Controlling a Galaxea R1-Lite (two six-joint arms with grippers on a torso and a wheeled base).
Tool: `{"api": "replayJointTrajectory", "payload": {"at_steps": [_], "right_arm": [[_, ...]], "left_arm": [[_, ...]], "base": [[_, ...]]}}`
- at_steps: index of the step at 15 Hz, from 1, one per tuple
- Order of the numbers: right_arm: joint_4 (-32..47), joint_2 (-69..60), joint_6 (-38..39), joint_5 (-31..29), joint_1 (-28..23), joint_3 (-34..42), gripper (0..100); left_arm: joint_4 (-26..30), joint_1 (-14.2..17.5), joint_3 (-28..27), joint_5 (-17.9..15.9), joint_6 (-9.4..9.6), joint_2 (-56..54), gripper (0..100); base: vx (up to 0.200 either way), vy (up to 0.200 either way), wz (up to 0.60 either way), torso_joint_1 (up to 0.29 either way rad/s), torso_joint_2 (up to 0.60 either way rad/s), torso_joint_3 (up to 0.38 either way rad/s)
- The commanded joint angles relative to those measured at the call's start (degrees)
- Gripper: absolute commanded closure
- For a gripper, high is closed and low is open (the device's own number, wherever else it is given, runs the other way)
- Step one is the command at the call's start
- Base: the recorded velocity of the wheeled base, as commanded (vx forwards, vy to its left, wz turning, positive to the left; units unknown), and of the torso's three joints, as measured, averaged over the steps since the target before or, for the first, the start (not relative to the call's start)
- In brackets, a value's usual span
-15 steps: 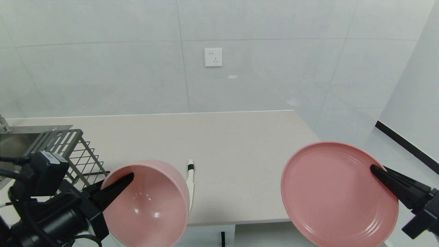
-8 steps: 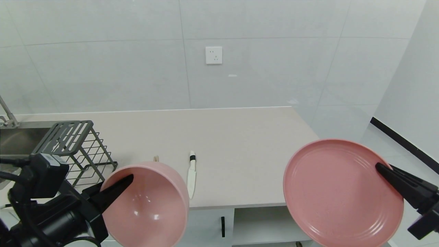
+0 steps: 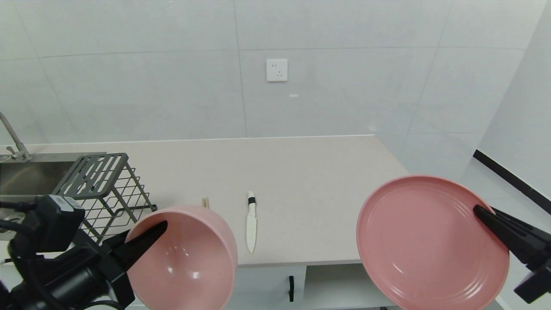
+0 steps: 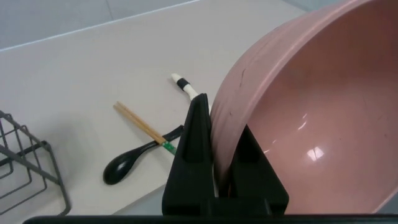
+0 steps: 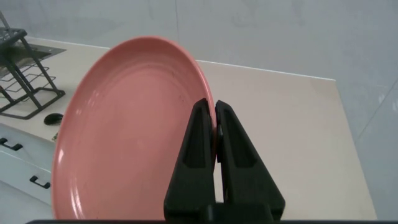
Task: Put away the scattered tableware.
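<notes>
My left gripper (image 3: 160, 225) is shut on the rim of a pink bowl (image 3: 189, 262), tilted on its side off the counter's front edge. In the left wrist view the fingers (image 4: 200, 124) clamp the bowl (image 4: 311, 124) wall, one inside and one outside. My right gripper (image 3: 478, 211) is shut on the rim of a pink plate (image 3: 426, 245), held tilted off the counter's right front corner. On the counter lie a white knife (image 3: 251, 221), wooden chopsticks (image 4: 140, 122) and a black spoon (image 4: 124, 168).
A dark wire rack (image 3: 103, 181) stands on the counter's left part, beside a steel sink (image 3: 26, 172) with a tap. Below the counter edge are a cabinet door with a black handle (image 3: 291, 288) and an open shelf (image 3: 331, 284). A tiled wall rises behind.
The whole head view has shifted: the counter sits farther off and more cabinet front shows, so the camera moved. Both grippers keep the same hold on bowl and plate.
</notes>
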Motion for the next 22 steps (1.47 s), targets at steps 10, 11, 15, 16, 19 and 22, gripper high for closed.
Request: {"api": "replayJointTrajectory", "payload": {"at_steps": [10,11,15,16,19,22], "right_arm": [[3.4,0.0,-3.7,0.0,0.0,0.0,100],[3.4,0.0,-3.6,0.0,0.0,0.0,100],[3.0,-0.7,-3.7,0.0,-0.1,0.0,100],[3.0,-0.7,-3.4,0.0,0.0,0.0,100],[3.0,-0.9,-3.7,0.0,-0.1,0.0,100],[3.1,-0.9,-3.7,0.0,-0.2,0.0,100]], "left_arm": [[0.1,0.2,0.0,0.0,-0.01,-0.1,100],[0.1,0.2,0.0,0.0,-0.01,-0.1,100],[0.0,0.4,0.0,0.0,-0.01,-0.1,100],[0.0,0.4,0.0,0.0,-0.01,-0.3,100],[0.0,0.1,0.0,-0.1,0.08,-2.4,100],[0.0,0.0,-0.1,-0.2,0.17,-4.0,100]], "base": [[0.000,0.000,0.00,-0.081,0.19,0.112],[0.000,0.000,0.00,-0.212,0.50,0.290],[0.000,0.000,0.00,-0.173,0.44,0.257],[0.000,0.000,-0.60,-0.056,0.13,0.080],[0.000,0.000,-0.40,-0.023,0.04,0.029],[0.000,0.000,0.00,0.000,0.00,0.000]]}}
